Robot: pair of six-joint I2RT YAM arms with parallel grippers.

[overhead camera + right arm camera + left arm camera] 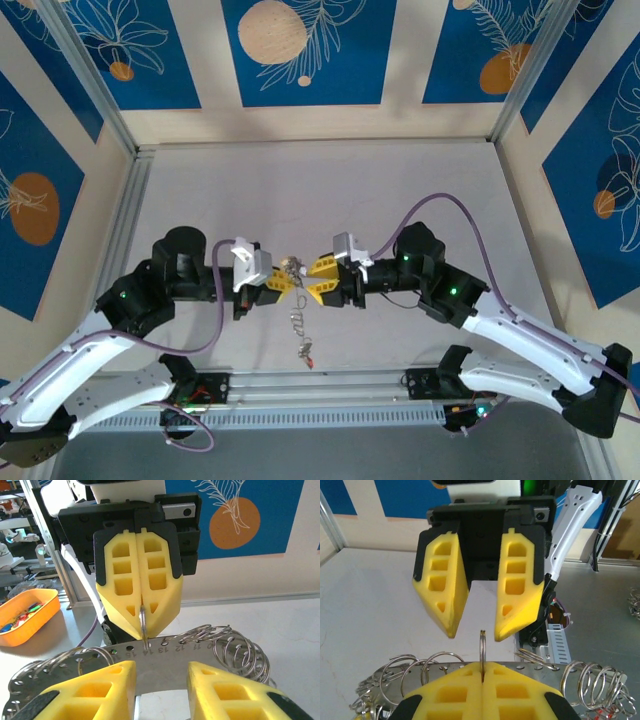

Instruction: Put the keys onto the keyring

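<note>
Our left tool [482,667] pinches the thin grey metal ring [482,647] edge-on; our spread right tool [475,631] could knock it askew when closing.

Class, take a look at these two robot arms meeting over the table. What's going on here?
The left gripper is shut on a small metal ring, holding it on edge. The right gripper faces it closely with its fingers apart and grips nothing. Between them lies a curved metal strip with numbered holes, with many more rings looped through it.
</note>
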